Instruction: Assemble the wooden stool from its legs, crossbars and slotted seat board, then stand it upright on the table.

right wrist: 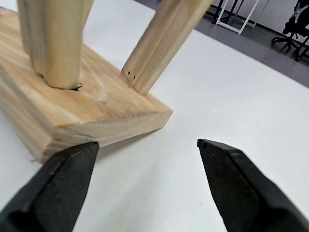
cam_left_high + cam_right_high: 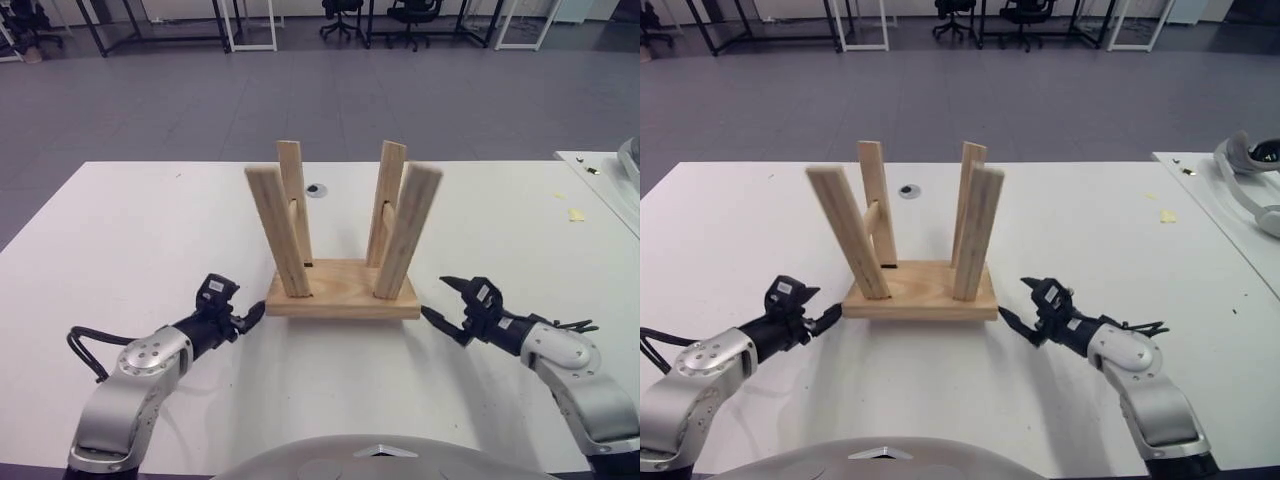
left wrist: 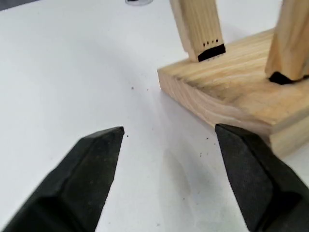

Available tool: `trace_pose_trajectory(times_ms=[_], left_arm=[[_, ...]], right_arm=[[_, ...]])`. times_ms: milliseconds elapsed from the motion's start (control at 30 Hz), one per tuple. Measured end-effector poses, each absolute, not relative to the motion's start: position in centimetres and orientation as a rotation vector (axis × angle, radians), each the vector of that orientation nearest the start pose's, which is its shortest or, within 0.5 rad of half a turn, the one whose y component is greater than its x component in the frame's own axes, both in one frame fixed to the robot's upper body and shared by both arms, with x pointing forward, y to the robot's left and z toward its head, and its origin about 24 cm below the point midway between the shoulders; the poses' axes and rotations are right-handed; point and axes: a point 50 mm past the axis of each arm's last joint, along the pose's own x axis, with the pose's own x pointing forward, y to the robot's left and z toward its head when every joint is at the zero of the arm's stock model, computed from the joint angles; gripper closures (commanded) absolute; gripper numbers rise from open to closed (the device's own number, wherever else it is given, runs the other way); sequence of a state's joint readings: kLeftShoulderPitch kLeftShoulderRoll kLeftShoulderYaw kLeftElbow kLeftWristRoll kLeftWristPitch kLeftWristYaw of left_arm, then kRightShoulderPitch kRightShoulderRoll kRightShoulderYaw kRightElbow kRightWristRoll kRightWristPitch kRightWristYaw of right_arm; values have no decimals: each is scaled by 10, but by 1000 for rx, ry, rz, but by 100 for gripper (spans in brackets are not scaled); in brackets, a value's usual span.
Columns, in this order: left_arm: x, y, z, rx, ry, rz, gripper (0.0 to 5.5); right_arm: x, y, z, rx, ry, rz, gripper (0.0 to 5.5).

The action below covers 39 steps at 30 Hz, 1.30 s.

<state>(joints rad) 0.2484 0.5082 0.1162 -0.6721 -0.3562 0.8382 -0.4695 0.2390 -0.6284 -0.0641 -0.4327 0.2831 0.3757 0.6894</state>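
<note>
On table (image 2: 120, 230): stool (image 2: 343, 290) upside-down (crossbars (image 2: 872, 216) mostly hidden) | both jaws spread

The left arm (image 2: 140, 375) is bent low, and the left tool (image 3: 169, 129) has its fingers spread apart. Opposite it, tips pointing inward, the right tool (image 2: 434, 296) gapes wide on the bent right arm (image 2: 580, 385).

No legible text, white sticker (image 2: 213, 287) on left end effector (image 2: 254, 314) too small to read
</note>
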Motion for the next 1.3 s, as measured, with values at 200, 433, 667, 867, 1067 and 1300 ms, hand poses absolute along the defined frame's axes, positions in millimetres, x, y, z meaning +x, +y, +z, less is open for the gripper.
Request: trace_pose_trajectory(times_ms=[200,433,667,867,1067,1300], left_arm=[[175,201,117,148,432,-664,199],[166,217,122,191,449,-762,199],[152,236,99,294,648,-1008,199],[195,219,95,329,515,-1112,218],[205,206,97,330,475,-1216,324],[210,201,104,331,440,-1260,364]], right_arm=[[190,-224,118,-310,295,755,166],[183,-224,133,-272,303,822,166],[171,-234,114,-279,498,983,166],[195,-207,105,-298,466,1188,185],[204,-193,109,-256,428,1266,302],[201,-198,113,-252,475,1330,395]])
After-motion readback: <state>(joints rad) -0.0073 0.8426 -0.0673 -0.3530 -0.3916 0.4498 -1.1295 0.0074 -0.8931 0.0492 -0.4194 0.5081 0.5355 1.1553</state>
